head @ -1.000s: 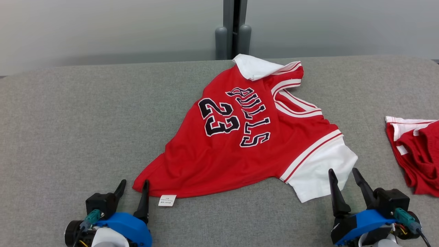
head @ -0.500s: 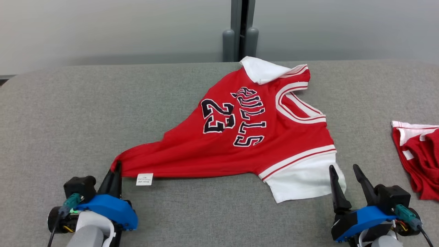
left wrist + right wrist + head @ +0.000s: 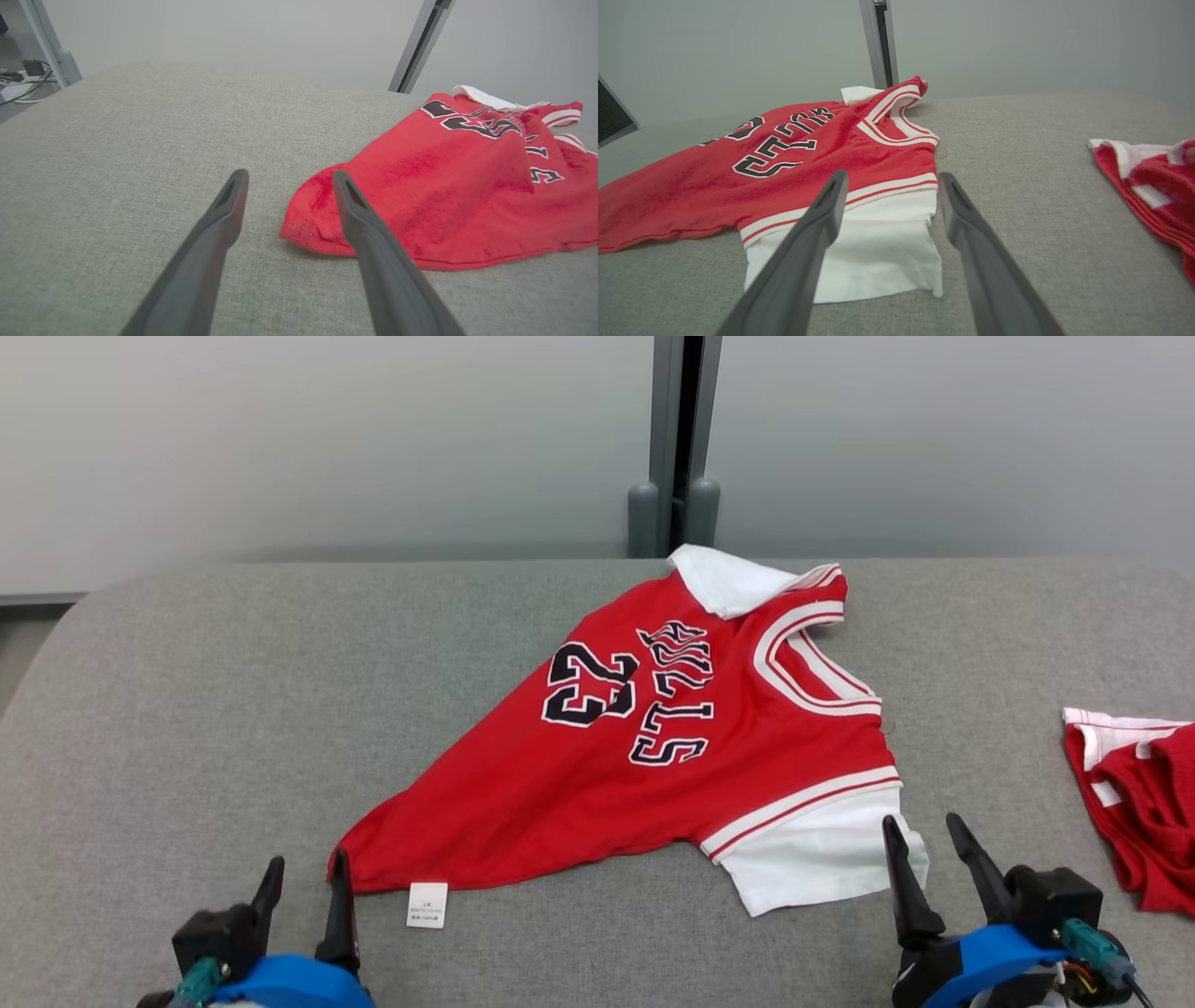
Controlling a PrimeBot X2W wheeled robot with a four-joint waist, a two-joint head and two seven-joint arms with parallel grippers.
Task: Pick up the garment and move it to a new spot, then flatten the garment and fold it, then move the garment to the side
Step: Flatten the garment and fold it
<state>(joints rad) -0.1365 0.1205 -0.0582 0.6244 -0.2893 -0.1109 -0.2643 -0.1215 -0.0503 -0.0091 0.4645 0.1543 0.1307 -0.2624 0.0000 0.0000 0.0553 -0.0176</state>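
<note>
The garment (image 3: 560, 803) is a red jersey with white sleeves and black "23" lettering, lying spread on the grey table (image 3: 187, 709). Its lower hem corner points to the near left, with a white label (image 3: 428, 905) beside it. My left gripper (image 3: 308, 870) stands open just short of that corner. In the left wrist view the left gripper (image 3: 289, 175) has its right finger over the edge of the garment (image 3: 444, 186), with nothing held. My right gripper (image 3: 920, 826) is open at the near white sleeve. In the right wrist view the right gripper (image 3: 893, 175) frames that sleeve of the garment (image 3: 691, 186).
A second red and white garment (image 3: 1139, 803) lies crumpled at the table's right edge, also in the right wrist view as a red heap (image 3: 1148, 186). A grey post (image 3: 674, 448) stands behind the table. Bare grey table stretches to the left.
My left gripper shut on the hem corner, dragged it left, then let go and opened again. The right gripper stayed open. The head camera has tilted up.
</note>
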